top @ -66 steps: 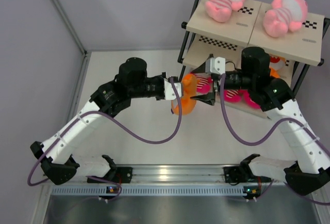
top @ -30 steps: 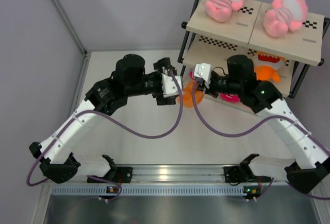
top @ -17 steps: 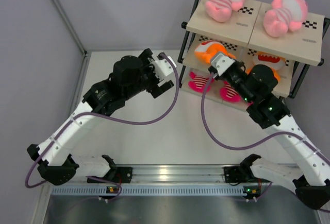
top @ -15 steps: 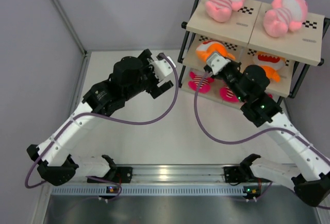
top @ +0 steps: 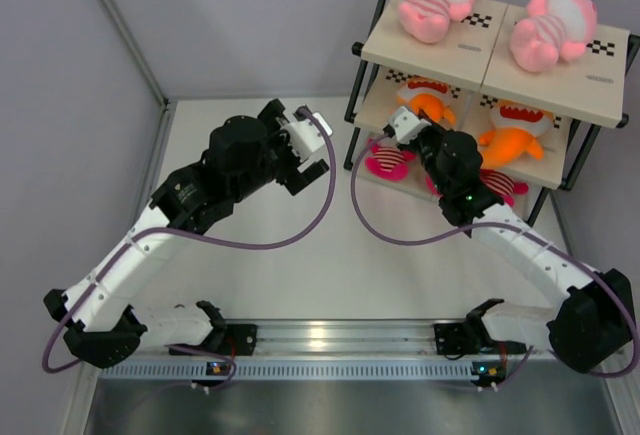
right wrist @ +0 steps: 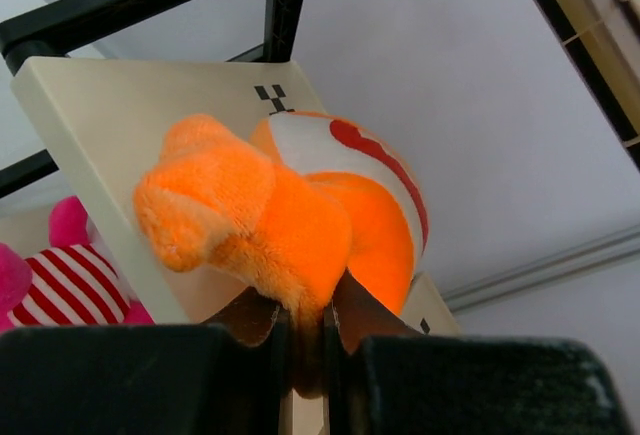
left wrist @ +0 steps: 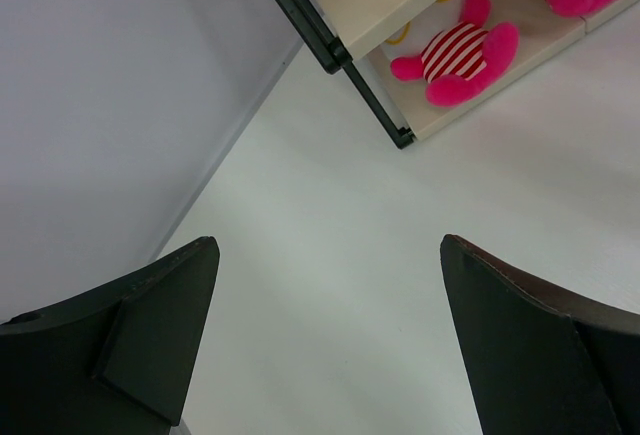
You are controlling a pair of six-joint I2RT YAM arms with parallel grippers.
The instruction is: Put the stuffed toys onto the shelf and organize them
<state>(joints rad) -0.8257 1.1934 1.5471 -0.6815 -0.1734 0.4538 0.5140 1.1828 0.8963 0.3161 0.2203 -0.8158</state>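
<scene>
Pale grey walls around a white worktop (top: 260, 255). At left, above bare surface, the left gripper (left wrist: 325, 340), jaws spread wide with nothing between them, well apart from every toy. Further right, by the far right corner, a three-tier shelf with black metal frame and beige wooden boards (top: 470, 50). On its bottom board, a magenta-and-white striped plush toy (top: 385, 162) near the left post, and a second magenta striped plush (top: 500, 183) partly hidden by the right arm. At the left end of the middle board, an orange plush shark with a white toothy mouth (right wrist: 320, 215), its tail fin pinched tight between the fingers of the right gripper (right wrist: 305, 327), body against the board beside a small checkered mark. To its right on the same board, a second orange plush shark (top: 515, 140), apart from that gripper. On the top board, a pale pink striped plush figure (top: 435, 0) on the left half and another pale pink plush figure (top: 555, 25) on the right half, well apart from each other.
</scene>
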